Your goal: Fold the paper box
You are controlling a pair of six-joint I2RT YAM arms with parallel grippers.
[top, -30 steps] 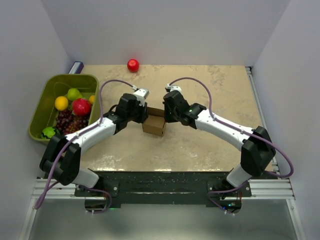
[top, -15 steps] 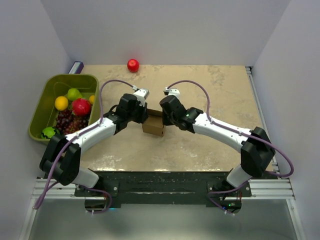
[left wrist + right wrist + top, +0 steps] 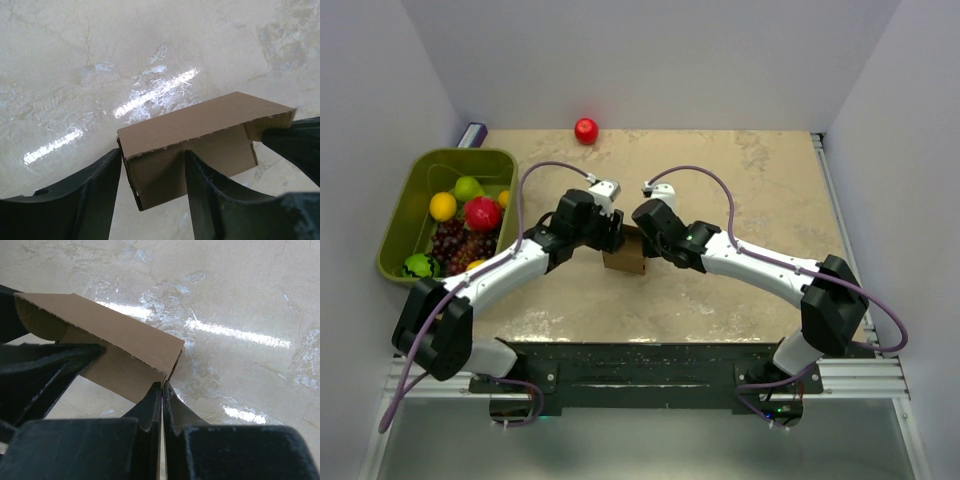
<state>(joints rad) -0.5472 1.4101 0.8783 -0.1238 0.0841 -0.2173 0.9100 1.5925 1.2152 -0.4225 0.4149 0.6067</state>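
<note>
The paper box is a small brown cardboard box standing mid-table between my two grippers. My left gripper is at its left end. In the left wrist view the left gripper is open, its fingers astride one end of the paper box, with a gap showing beside the left finger. My right gripper is at the box's right side. In the right wrist view the right gripper is shut, its tips touching the lower corner of the paper box.
A green bin holding several fruits sits at the table's left edge. A red apple lies at the back edge, and a small purple object rests in the back left corner. White walls enclose three sides.
The left gripper's jaws have opened wider around the box's end. The right arm has moved only slightly, its shut tips now against the box, which shifted slightly left.
</note>
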